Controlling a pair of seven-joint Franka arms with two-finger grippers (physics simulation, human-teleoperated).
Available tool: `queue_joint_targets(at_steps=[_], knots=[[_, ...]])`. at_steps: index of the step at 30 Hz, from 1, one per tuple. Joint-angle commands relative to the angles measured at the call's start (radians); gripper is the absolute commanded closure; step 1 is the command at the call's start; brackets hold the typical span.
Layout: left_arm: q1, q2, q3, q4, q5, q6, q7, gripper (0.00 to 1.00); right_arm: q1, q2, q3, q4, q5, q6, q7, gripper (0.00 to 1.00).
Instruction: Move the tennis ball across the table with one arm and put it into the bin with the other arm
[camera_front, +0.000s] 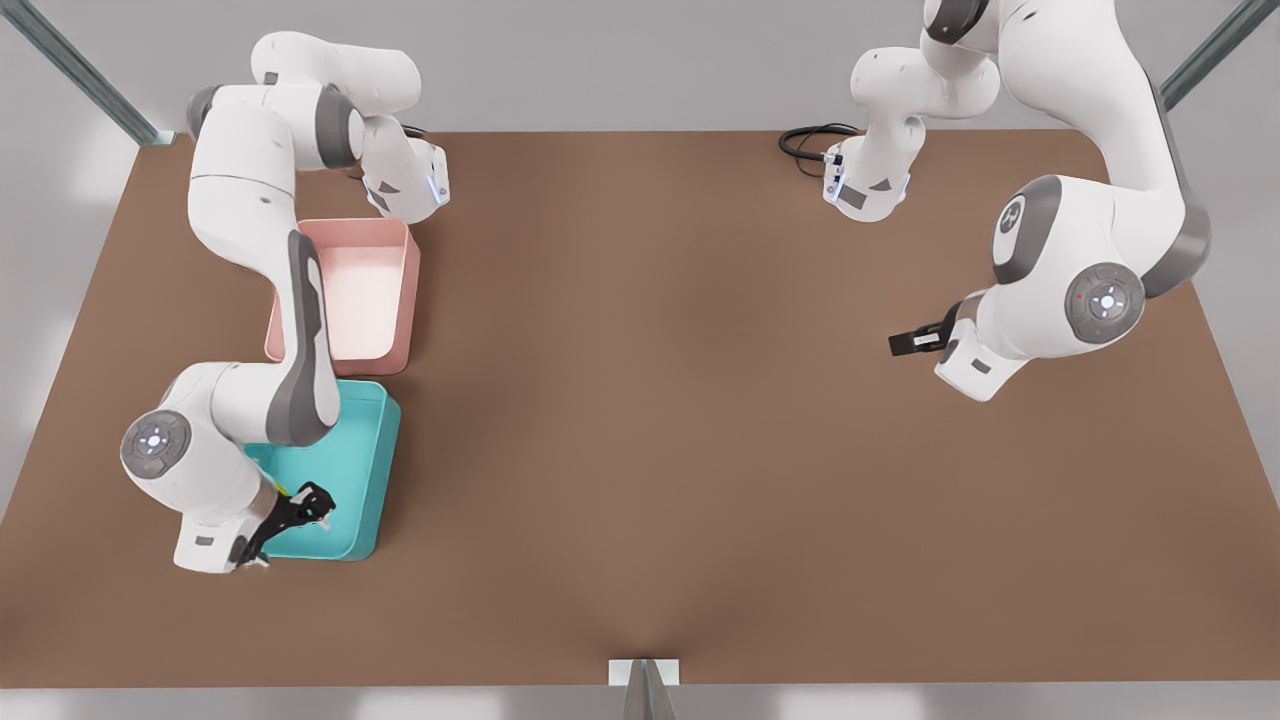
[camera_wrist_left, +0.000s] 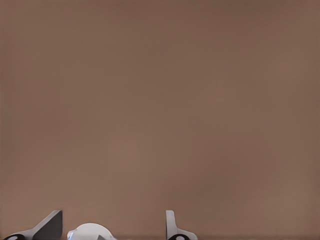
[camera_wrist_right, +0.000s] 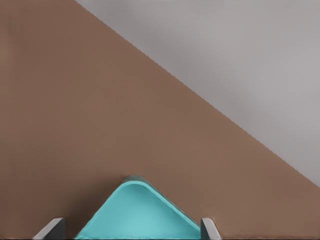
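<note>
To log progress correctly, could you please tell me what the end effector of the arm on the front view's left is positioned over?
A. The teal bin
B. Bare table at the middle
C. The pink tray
A: in the front view the right end effector hangs over the teal bin, and the right wrist view looks down on a corner of that bin.

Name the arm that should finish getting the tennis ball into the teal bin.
Right. The right gripper hangs over the teal bin at the front view's left, with a yellow-green sliver, apparently the tennis ball, beside it. The left gripper waits open over bare table, far from the bin.
</note>
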Motion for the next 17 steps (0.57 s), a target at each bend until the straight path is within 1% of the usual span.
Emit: queue_joint_targets(at_steps=[1,2,3,4,5,6,7,8,9,13,17], knots=[[0.000,-0.001,0.000,0.000,0.001,-0.001,0.006,0.00,0.022,-0.050,-0.010,0.023,-0.030,-0.531,0.400,0.00],[0.000,-0.001,0.000,0.000,0.001,-0.003,0.006,0.00,0.031,-0.075,-0.012,0.023,-0.047,-0.581,0.451,0.00],[-0.002,-0.001,0.000,0.000,0.003,-0.003,0.021,0.00,0.029,-0.090,-0.007,0.028,-0.043,-0.647,0.569,0.00],[-0.003,-0.001,0.000,0.000,0.003,-0.004,0.032,0.00,0.046,-0.128,-0.001,0.029,-0.047,-0.670,0.627,0.00],[-0.008,-0.001,-0.002,0.000,0.004,-0.006,0.032,0.00,0.040,-0.197,0.005,0.018,-0.043,-0.672,0.626,0.00],[-0.008,-0.001,-0.002,0.000,0.006,-0.009,0.032,0.00,0.036,-0.288,0.005,-0.035,-0.055,-0.673,0.629,0.00],[-0.008,-0.001,-0.002,0.000,0.006,-0.012,0.032,0.00,-0.001,-0.372,0.022,-0.132,-0.075,-0.643,0.635,0.00],[-0.008,-0.003,-0.003,0.002,0.006,-0.014,0.032,0.00,-0.020,-0.444,0.042,-0.189,-0.129,-0.630,0.670,0.00],[-0.009,-0.004,-0.003,0.002,0.007,-0.027,0.032,0.00,-0.043,-0.478,0.068,-0.224,-0.139,-0.629,0.713,0.00],[-0.009,-0.004,-0.005,0.004,0.007,-0.029,0.032,0.00,-0.060,-0.587,0.070,-0.301,-0.164,-0.627,0.747,0.00],[-0.008,-0.003,-0.005,0.004,0.007,-0.032,0.032,0.00,-0.070,-0.616,0.070,-0.353,-0.170,-0.618,0.753,0.00]])
